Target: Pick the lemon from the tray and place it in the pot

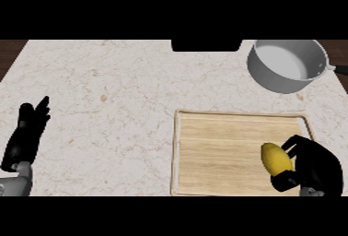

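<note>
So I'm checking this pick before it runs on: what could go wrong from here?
The right hand curls around only one side of the lemon, so the lemon might slip when lifted. The pot sits beyond the tray's far edge near the counter's corner, so the carry may clip the tray rim or the pot's wall. The left hand rests open far away, too distant to help.

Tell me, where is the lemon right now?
In the head view, the lemon is over the right side of the wooden tray, with the right hand curled round it. The pot stands beyond, apart.
</note>
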Action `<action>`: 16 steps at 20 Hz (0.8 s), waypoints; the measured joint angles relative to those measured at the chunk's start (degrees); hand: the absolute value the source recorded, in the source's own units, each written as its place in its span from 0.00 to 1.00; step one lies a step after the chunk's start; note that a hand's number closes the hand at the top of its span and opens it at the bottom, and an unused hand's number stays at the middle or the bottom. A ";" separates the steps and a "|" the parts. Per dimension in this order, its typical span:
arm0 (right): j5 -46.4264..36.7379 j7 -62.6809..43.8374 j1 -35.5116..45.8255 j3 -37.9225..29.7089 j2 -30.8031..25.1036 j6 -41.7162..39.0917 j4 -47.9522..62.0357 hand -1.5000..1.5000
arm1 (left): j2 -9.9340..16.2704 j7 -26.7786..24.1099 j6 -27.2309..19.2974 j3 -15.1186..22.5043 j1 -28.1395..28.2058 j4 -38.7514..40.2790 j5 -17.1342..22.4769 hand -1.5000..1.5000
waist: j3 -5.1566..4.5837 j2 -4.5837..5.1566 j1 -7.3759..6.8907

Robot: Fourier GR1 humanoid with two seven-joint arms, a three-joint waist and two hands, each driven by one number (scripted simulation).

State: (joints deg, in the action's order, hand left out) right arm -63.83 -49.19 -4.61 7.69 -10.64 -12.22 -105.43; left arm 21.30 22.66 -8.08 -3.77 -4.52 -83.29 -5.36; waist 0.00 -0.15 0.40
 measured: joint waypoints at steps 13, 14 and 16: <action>23.32 41.14 0.28 -34.40 -30.93 3.51 15.82 1.00 | 0.44 -0.99 0.16 -1.30 1.85 -0.42 0.58 0.50 | 0.39 -0.09 1.46; 25.03 44.41 0.90 -36.77 -32.34 4.44 17.20 1.00 | 0.35 -0.66 0.11 -1.18 1.86 -0.76 0.52 0.50 | 0.38 -0.15 1.38; 29.20 50.19 3.13 -40.87 -34.07 5.76 19.91 1.00 | 0.65 -0.47 0.55 -1.31 1.34 -0.65 0.71 0.50 | 0.34 -0.13 1.10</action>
State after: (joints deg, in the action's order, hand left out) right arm -34.63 1.00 -1.48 -33.17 -44.71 -6.45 -85.52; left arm 21.95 22.20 -7.53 -5.08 -3.19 -83.94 -4.65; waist 0.34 -0.28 1.50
